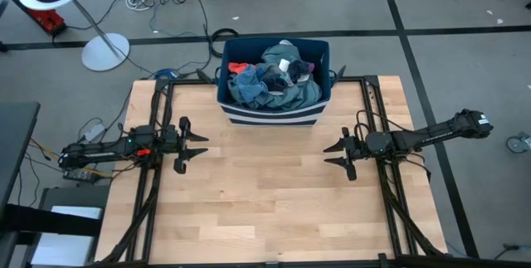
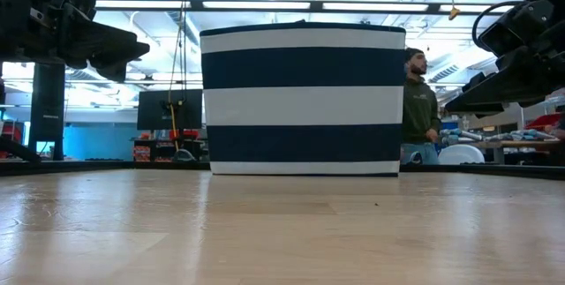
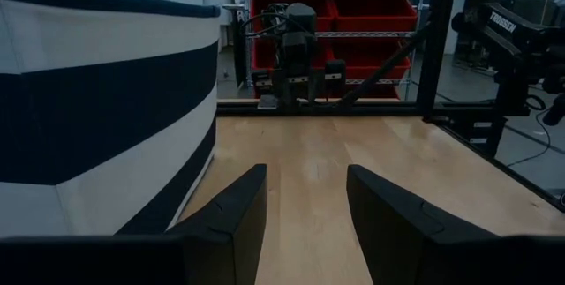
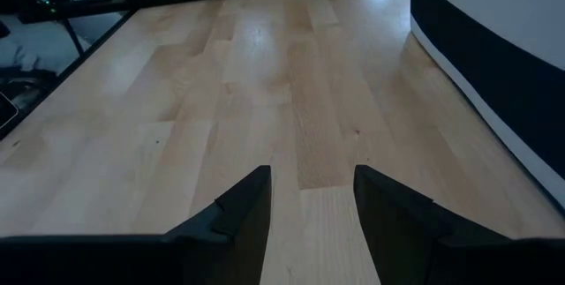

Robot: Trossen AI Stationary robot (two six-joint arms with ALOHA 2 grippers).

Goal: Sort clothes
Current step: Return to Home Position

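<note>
The clothes, a heap of blue, teal-grey, dark and red pieces, lie inside the navy bin with white stripes at the table's far middle. The bin's wall also shows in the low view and in both wrist views. My left gripper hovers open over the table's left side, fingers pointing right. My right gripper hovers open over the right side, fingers pointing left. Nothing lies between either pair of fingers.
The wooden table lies bare between and in front of the grippers. A person stands in the room beyond the table. A lamp stand and cables lie on the floor behind the table.
</note>
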